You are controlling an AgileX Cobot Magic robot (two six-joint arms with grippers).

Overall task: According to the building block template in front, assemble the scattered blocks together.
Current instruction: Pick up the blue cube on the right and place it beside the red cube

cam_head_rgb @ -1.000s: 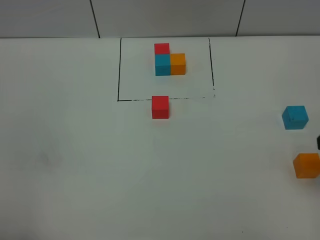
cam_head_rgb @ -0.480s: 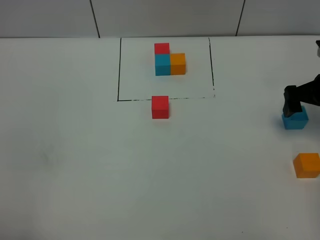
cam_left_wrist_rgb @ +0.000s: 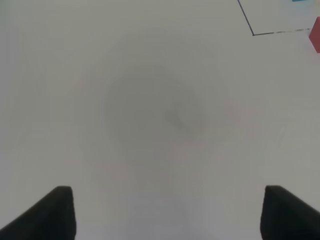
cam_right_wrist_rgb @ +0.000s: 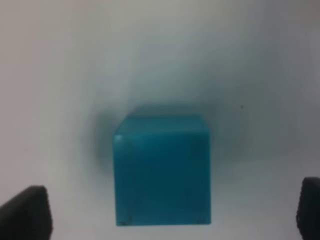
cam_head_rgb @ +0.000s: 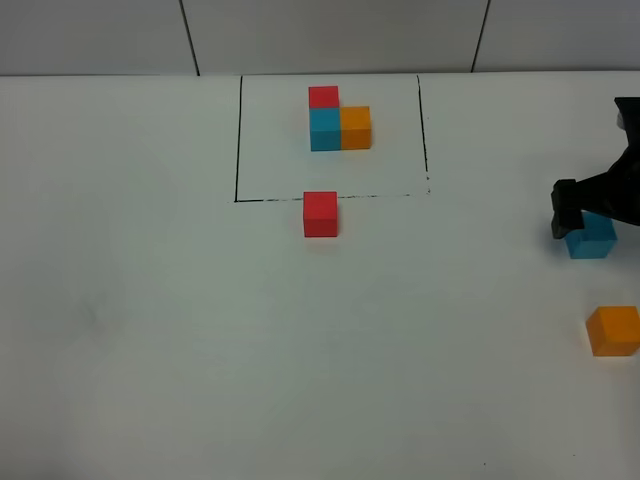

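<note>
The right fingers [cam_right_wrist_rgb: 25, 212] are standing spread wide and released, one on each side of the cyan-blue block [cam_right_wrist_rgb: 162, 170]. Bare table [cam_right_wrist_rgb: 60, 75] is showing between the block and each finger, so nothing is being grasped. The block is sitting square to the fingers, its side edges running parallel to them. Being a cube, it is showing no long axis.

In the exterior high view these fingers are hanging at the right edge of the frame, a little above mid-height, partly covering the cyan-blue block's top. The orange block [cam_head_rgb: 613, 331] is lying below it at the lower right, well apart.

The red block [cam_head_rgb: 320, 214] is sitting near the middle of the upper half, just below the bottom line of the black frame [cam_head_rgb: 238, 140]. Whether it is touching the line, I cannot tell.

The building block template [cam_head_rgb: 327, 130] is lying inside that frame at top centre. Its red cube is sitting above its cyan-blue cube, and its orange cube is sitting right of the cyan-blue one. The L's long axis is running up and down the frame, and its foot is pointing right.

The left fingers [cam_left_wrist_rgb: 55, 215] are also standing spread and released, grasping nothing, over bare table.
</note>
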